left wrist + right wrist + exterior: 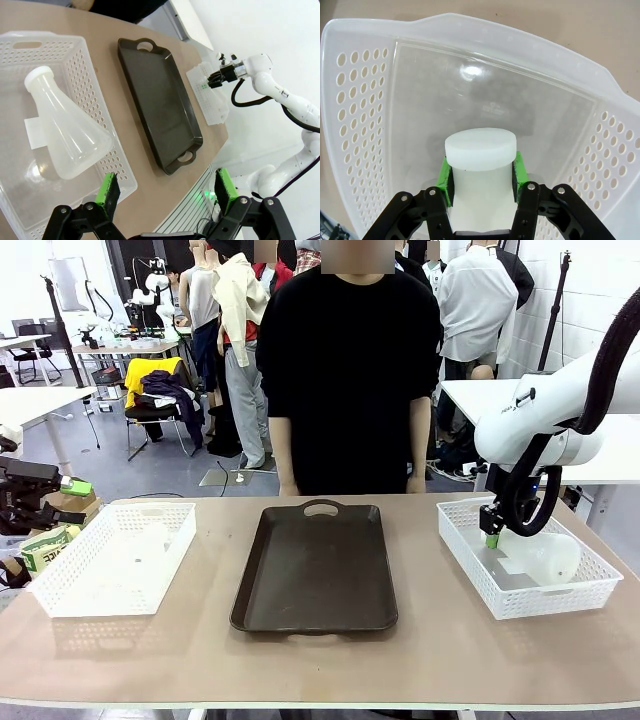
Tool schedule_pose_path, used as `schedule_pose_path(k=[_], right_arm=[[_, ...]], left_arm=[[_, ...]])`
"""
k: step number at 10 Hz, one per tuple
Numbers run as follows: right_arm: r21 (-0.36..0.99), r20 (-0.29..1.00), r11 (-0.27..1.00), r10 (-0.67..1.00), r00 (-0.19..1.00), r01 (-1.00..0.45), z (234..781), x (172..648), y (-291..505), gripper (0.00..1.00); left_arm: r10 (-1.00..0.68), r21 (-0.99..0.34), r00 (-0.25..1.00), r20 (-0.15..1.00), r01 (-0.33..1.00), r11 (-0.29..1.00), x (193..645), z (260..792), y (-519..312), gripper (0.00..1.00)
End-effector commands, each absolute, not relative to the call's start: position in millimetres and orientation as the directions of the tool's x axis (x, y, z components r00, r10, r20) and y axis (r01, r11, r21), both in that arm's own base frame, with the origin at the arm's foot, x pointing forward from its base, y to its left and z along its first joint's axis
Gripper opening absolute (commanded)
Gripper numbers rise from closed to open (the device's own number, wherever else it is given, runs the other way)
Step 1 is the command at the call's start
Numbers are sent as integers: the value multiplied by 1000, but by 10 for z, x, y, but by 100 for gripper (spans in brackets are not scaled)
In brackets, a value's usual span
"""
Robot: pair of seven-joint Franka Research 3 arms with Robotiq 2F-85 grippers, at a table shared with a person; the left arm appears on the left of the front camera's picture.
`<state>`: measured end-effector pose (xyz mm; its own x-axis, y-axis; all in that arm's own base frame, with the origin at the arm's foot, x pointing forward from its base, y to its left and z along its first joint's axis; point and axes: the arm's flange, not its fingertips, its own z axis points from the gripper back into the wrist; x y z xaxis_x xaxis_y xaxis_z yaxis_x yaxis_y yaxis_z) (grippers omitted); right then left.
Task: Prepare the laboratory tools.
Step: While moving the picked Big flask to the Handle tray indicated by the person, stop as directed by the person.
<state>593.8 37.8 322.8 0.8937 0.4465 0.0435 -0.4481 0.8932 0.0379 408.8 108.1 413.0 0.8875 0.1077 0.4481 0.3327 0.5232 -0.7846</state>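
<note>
One frosted-white conical flask (65,135) lies on its side in the left white mesh basket (95,80), neck pointing away from my left gripper (166,189). That gripper hovers open above the basket's near corner, its green pads wide apart and holding nothing. The other flask (480,150) is in the right mesh basket (470,570), and my right gripper (481,177) is shut on its neck just under the rim. From the front, the right gripper (490,530) reaches down into that basket with the flask's wide base (548,558) lying to its right.
A dark brown tray with handles (315,565) lies between the two baskets at mid-table. A person in black (350,370) stands at the far edge behind it. The right arm (260,75) shows past the tray in the left wrist view.
</note>
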Motion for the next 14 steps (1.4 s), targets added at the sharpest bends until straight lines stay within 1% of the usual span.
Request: schedule_pose_path(k=[1,2,3,5,8,10,12,14], right_arm=[[38,43,890,453,891,-454,3224,5939,378,0],[38,44,893,447,894,-448,3228,5938,378,0],[12,56,913,406,912,-408,3415,5822,395,0],[-26,94,924,381,920,-381,3810,5638,364,0],[-33,167,922,385,908,-385,4223,5503,289,0],[-56,183,917,397,899,-394,4456,5368,284,0],[-30,209,903,424,881,-428,4637,5225,311,0],[-34,256,896,436,863,-443,4789,5079,429,0]], left_arm=[[112,-786,881,459,344,513,4085,4137,1092,100],[112,-786,881,459,344,513,4085,4137,1092,100],[112,-786,881,459,344,513,4085,4137,1092,100],[112,-786,881,459,344,513,4085,4137,1092,100],[112,-786,881,459,344,513,4085,4137,1092,100],[112,-786,881,459,344,513,4085,4137,1092,100],[112,-786,881,459,344,513,4085,4137,1092,100],[112,-786,881,459,344,513,4085,4137,1092,100]])
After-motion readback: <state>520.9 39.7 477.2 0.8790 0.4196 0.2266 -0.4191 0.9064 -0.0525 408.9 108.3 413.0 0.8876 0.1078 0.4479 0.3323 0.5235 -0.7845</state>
